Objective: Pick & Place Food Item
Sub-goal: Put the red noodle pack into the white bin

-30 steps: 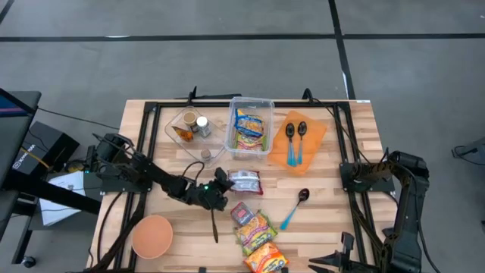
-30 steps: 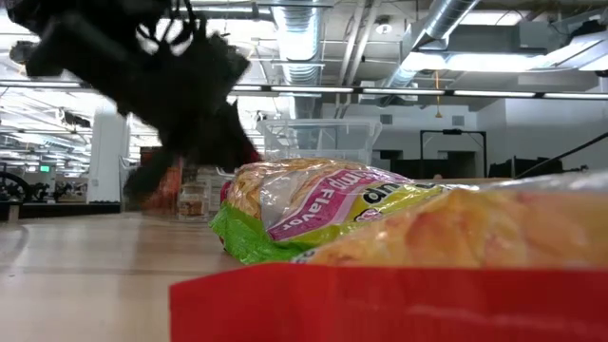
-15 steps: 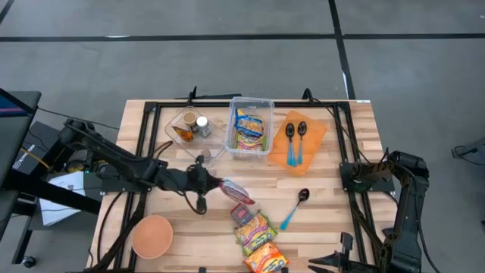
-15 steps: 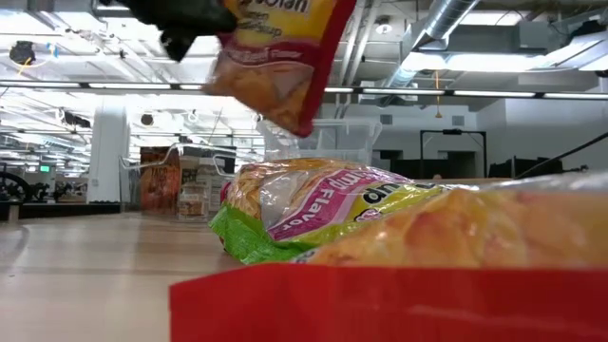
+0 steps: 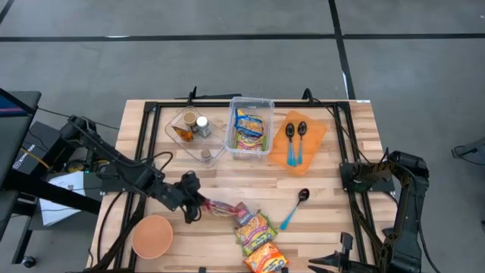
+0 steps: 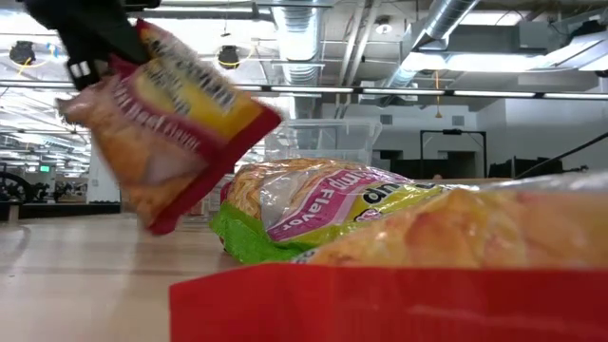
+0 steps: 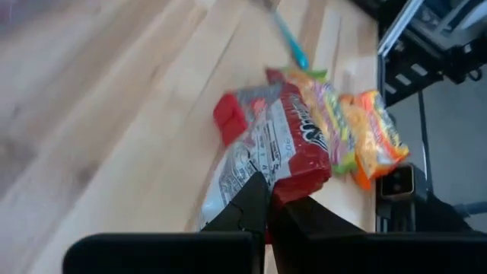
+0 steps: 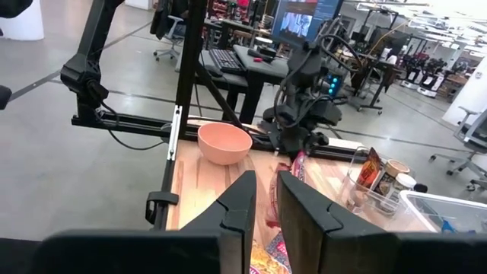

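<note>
Broadly, a wooden table (image 5: 326, 227) fills the high view, with the left arm reaching in from its left edge and the right arm parked folded at the right edge. A clear bin (image 5: 251, 127) stands at the back middle with a yellow noodle pack (image 5: 249, 127) lying inside it. Beside it on the left sits a clear tray (image 5: 192, 129) with small jars, and on the right an orange mat (image 5: 303, 139) carrying two spoons. A pink bowl (image 5: 152, 235) rests near the front left corner. Two more packets (image 5: 258, 241) lie together at the front middle, with a small red sachet (image 5: 243, 215) touching them and a blue-handled spoon (image 5: 294, 208) just to their right. The left gripper (image 5: 195, 202) is pressed together, pinching one end of a red snack packet (image 6: 166, 128), which hangs tilted above the tabletop, just left of the front packets. The right gripper (image 8: 264, 199) holds nothing, its fingers nearly together.
</note>
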